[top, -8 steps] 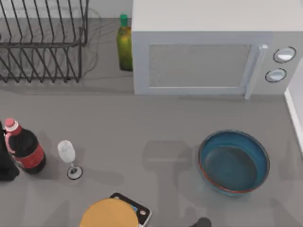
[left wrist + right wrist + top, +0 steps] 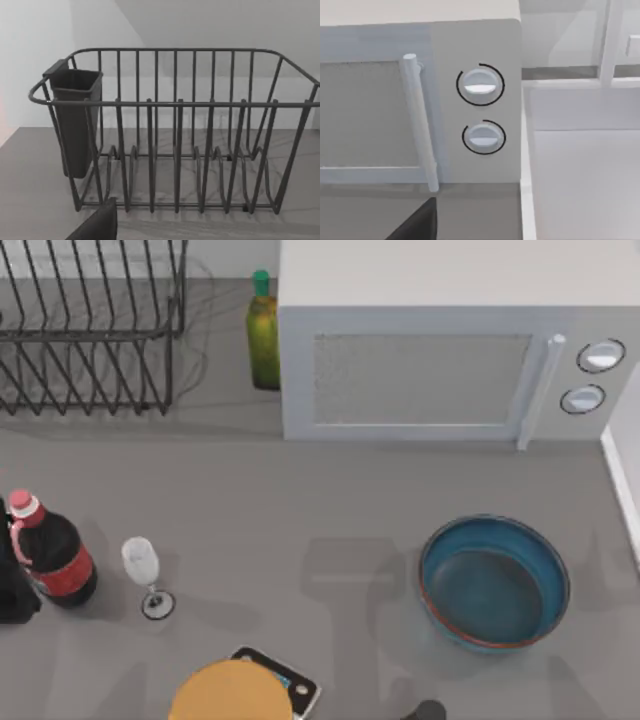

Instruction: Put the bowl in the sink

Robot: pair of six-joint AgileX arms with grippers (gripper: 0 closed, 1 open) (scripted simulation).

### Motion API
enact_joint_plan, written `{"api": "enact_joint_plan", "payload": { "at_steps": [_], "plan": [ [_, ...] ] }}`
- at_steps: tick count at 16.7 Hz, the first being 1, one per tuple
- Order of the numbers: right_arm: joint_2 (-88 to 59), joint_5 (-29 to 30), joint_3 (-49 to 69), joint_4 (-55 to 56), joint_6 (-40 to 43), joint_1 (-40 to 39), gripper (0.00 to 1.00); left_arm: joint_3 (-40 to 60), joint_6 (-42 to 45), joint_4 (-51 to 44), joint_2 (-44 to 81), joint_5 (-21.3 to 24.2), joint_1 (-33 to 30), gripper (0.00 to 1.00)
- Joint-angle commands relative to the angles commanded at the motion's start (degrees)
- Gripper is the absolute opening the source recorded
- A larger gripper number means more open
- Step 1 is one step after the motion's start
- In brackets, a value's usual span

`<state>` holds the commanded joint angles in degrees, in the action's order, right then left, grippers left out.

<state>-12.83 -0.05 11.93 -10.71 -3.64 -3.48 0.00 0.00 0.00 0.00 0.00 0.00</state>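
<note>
The wide, shallow teal-blue bowl with its reddish-brown rim [image 2: 494, 582] sits upright on the grey counter [image 2: 300, 500], near the white microwave [image 2: 440, 360]. Both hands are empty.

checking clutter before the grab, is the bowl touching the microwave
Apart. In the top view a wide band of bare grey counter lies between the bowl and the microwave front.

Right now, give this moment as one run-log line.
glossy teal-blue bowl: upright on grey table, right side, untouched | white sink: beside white microwave | step: not started
</note>
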Motion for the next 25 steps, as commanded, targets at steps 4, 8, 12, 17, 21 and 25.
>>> {"api": "enact_joint_plan", "payload": {
  "at_steps": [4,8,12,17,21,25],
  "plan": [
    [-20.24,0.14,15.1,-13.8,-4.46,-4.22,1.0,0.0,0.0,0.0,0.0,0.0,0.0,1.0],
    [-43.69,0.25,31.22,-29.25,-9.28,-8.96,1.0,0.0,0.0,0.0,0.0,0.0,0.0,1.0],
    [-62.79,0.22,45.88,-43.1,-13.72,-13.33,1.0,0.0,0.0,0.0,0.0,0.0,0.0,1.0],
    [-79.62,0.11,59.34,-54.79,-17.68,-17.16,1.0,0.0,0.0,0.0,0.0,0.0,0.0,1.0],
    [-83.63,0.07,62.98,-57.74,-18.69,-18.17,1.0,0.0,0.0,0.0,0.0,0.0,0.0,1.0],
    [-83.45,0.06,62.81,-57.6,-18.63,-17.88,1.0,0.0,0.0,0.0,0.0,0.0,0.0,1.0]
  ]
}}
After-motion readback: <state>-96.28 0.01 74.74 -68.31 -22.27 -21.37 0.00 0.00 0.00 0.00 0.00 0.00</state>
